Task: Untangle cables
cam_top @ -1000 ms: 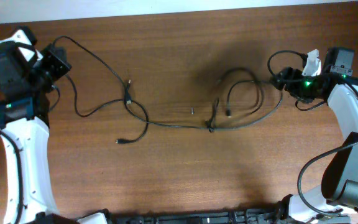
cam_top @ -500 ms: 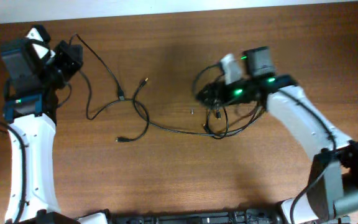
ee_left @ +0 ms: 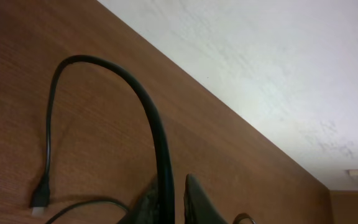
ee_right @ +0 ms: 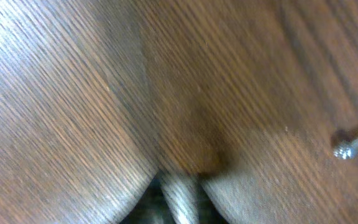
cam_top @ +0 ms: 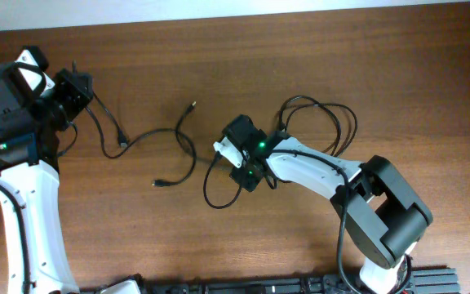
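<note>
Cables [cam_top: 192,159] lay strung across the middle of the table [cam_top: 398,49]. They were thin black cords whose long axis ran left to right, from the far left corner to a bunch of open loops [cam_top: 337,122] right of centre. One cord rose to the left gripper [cam_top: 78,82] near the back left corner. In the left wrist view its fingers were nearly together with that cord pinched between them, and the cord arched over and dropped to a plug [ee_left: 40,199] resting on the wood.

The crowded part was at the right gripper [cam_top: 237,157], low over the centre of the table. The smaller loop [cam_top: 217,192] off its near side was its own camera lead, and the bigger loops spread away to its right. Its wrist view was blurred and close to the wood. The fingers looked close together, but whether they gripped a cord could not be told. A small metal tip [ee_right: 345,148], perhaps a plug end, showed at the edge of that view.

The coming move appeared to turn on that left-right line. The crossing lay right at the right gripper and well apart from the left one, so the right arm was the nearer. Drawing the two apart along that axis looked the likely way to open the tangle.
</note>
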